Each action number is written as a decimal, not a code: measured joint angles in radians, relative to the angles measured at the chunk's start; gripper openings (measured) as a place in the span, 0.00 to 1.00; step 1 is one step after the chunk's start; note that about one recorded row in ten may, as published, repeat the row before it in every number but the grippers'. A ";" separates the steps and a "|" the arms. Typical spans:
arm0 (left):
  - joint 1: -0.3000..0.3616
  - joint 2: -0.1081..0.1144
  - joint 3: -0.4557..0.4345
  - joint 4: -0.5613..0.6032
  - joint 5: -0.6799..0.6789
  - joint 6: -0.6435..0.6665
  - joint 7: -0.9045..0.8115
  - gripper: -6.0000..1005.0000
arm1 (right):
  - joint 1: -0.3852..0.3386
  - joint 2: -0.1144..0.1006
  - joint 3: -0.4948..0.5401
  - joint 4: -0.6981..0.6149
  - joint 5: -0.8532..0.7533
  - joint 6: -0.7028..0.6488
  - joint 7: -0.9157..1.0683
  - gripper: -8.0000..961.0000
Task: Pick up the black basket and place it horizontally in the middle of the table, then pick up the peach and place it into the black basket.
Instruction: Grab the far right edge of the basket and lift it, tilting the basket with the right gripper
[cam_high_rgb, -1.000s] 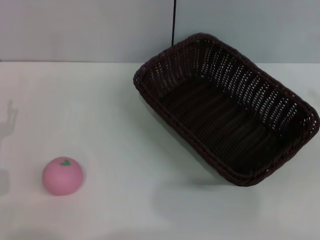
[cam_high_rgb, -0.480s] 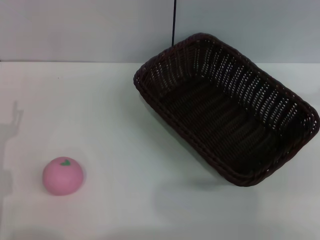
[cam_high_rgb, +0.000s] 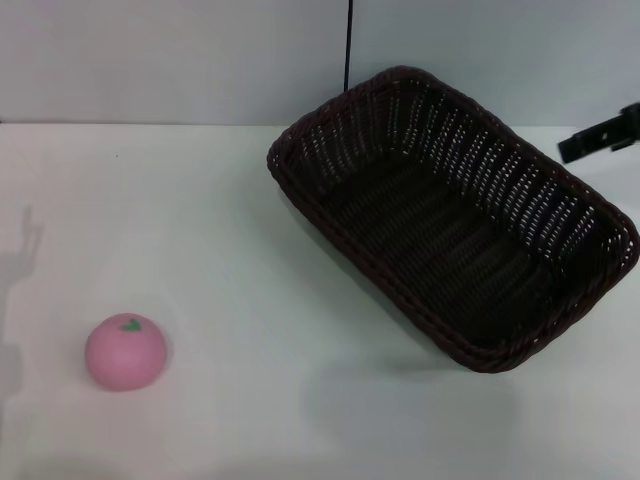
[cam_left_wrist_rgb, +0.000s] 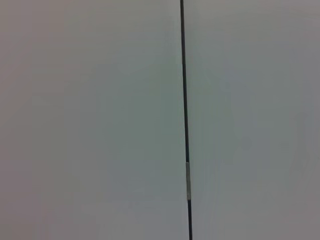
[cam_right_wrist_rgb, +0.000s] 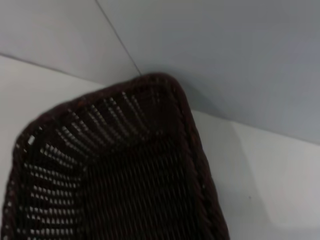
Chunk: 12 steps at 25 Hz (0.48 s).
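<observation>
The black basket (cam_high_rgb: 452, 215) lies askew on the right half of the white table (cam_high_rgb: 230, 230), its long side running diagonally; it holds nothing. It also shows in the right wrist view (cam_right_wrist_rgb: 115, 175), seen from its far corner. The pink peach (cam_high_rgb: 125, 351) with a green leaf mark sits at the front left of the table. My right gripper (cam_high_rgb: 600, 135) shows as a dark tip at the right edge of the head view, above the basket's far right rim. The left gripper is out of view.
A grey wall (cam_high_rgb: 180, 60) with a thin dark vertical seam (cam_high_rgb: 349, 45) stands behind the table. The left wrist view shows only that wall and seam (cam_left_wrist_rgb: 184, 100). An arm's shadow (cam_high_rgb: 20, 260) falls on the table's left edge.
My right gripper has come into the head view at the right edge, above the basket's far rim. The shadow at the left edge shifted slightly. Basket and peach have not moved.
</observation>
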<state>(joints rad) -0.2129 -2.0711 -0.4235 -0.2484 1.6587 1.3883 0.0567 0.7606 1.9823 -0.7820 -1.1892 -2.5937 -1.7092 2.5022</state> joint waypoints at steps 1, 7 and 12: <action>0.000 0.000 -0.001 0.000 -0.001 0.000 0.000 0.83 | 0.001 0.004 -0.032 0.032 -0.004 0.038 0.001 0.86; -0.002 0.002 -0.002 0.000 0.000 0.005 0.000 0.83 | -0.010 0.036 -0.063 0.053 -0.001 0.109 -0.025 0.86; -0.008 0.000 0.000 0.000 0.001 0.001 0.000 0.83 | -0.020 0.068 -0.066 0.118 0.007 0.206 -0.088 0.86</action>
<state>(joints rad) -0.2214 -2.0706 -0.4233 -0.2486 1.6594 1.3889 0.0567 0.7401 2.0507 -0.8485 -1.0708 -2.5867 -1.5034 2.4142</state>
